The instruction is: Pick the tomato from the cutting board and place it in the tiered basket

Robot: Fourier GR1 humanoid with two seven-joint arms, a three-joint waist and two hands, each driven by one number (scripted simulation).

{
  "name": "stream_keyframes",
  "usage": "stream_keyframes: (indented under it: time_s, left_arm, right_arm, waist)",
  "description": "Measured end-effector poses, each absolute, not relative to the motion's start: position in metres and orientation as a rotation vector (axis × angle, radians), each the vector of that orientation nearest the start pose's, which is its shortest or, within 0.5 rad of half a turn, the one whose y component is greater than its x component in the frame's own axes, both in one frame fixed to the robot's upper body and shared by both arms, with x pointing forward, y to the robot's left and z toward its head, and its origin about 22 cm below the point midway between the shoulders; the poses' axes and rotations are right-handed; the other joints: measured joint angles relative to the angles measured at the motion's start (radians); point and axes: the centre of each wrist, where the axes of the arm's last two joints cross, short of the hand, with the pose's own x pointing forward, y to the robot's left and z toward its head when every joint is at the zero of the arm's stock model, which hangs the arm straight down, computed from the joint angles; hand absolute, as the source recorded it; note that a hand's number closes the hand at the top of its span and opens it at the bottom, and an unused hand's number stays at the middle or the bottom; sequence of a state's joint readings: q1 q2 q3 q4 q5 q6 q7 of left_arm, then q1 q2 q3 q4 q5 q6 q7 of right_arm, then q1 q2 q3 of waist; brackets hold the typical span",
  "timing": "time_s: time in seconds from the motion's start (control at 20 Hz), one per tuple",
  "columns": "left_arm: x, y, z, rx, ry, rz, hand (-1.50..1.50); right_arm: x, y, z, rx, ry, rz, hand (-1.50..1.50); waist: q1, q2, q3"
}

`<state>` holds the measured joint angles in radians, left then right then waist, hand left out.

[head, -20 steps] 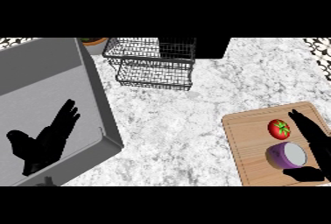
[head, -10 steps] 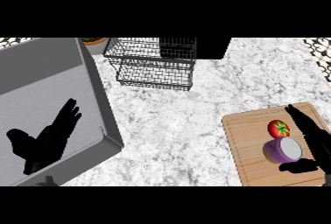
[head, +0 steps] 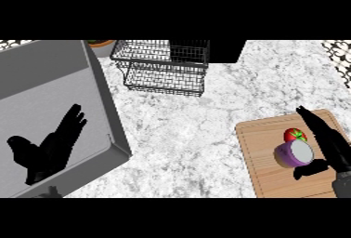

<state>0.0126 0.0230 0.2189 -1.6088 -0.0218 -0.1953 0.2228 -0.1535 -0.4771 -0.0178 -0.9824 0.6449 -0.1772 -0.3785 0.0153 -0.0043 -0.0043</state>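
A red tomato (head: 294, 135) with a green stem lies on the wooden cutting board (head: 264, 162) at the lower right, touching a cut purple onion (head: 295, 154) just in front of it. My right hand (head: 330, 145) stands open on the board with straight fingers along the right side of the tomato and onion, thumb in front of the onion. The black wire tiered basket (head: 166, 68) stands at the back of the counter, left of centre. My left hand (head: 49, 146) rests open over the grey sink at the left.
A large grey sink basin (head: 55, 83) fills the left side. A dark block (head: 223, 50) stands behind the basket. An orange-rimmed object (head: 100, 43) peeks out at the back left. Marble counter (head: 185, 135) lies between sink and board.
My right hand has slid leftward and closer to the tomato and onion, its fingers now alongside them. The left hand has not moved.
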Motion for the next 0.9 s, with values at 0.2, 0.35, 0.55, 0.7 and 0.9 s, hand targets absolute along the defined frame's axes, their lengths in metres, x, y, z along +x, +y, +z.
stream_keyframes:
  time_s: [0.2, 0.35, 0.55, 0.7, 0.9]
  left_arm:
    - [0.234, 0.286, 0.009, 0.056, -1.373, -0.018, 0.0]
    - [0.232, 0.287, 0.009, 0.064, -1.37, -0.01, 0.0]
    - [0.232, 0.288, 0.01, 0.059, -1.369, -0.008, 0.0]
    - [0.231, 0.288, 0.011, 0.064, -1.366, -0.004, 0.0]
    - [0.228, 0.289, 0.01, 0.064, -1.379, 0.0, 0.0]
  right_arm:
    - [0.267, -0.382, -0.046, -0.775, -1.377, 0.985, 1.5]
    - [0.269, -0.376, -0.049, -0.735, -1.426, 1.027, 1.5]
    - [0.272, -0.373, -0.05, -0.733, -1.463, 1.059, 1.5]
    - [0.271, -0.373, -0.053, -0.741, -1.494, 1.056, 1.5]
    - [0.271, -0.367, -0.053, -0.735, -1.535, 1.009, 1.5]
  waist:
    - [0.002, -0.001, -0.004]
    - [-0.004, -0.005, -0.009]
    - [-0.008, -0.007, -0.01]
    - [-0.012, -0.008, -0.014]
    - [-0.019, -0.01, -0.014]
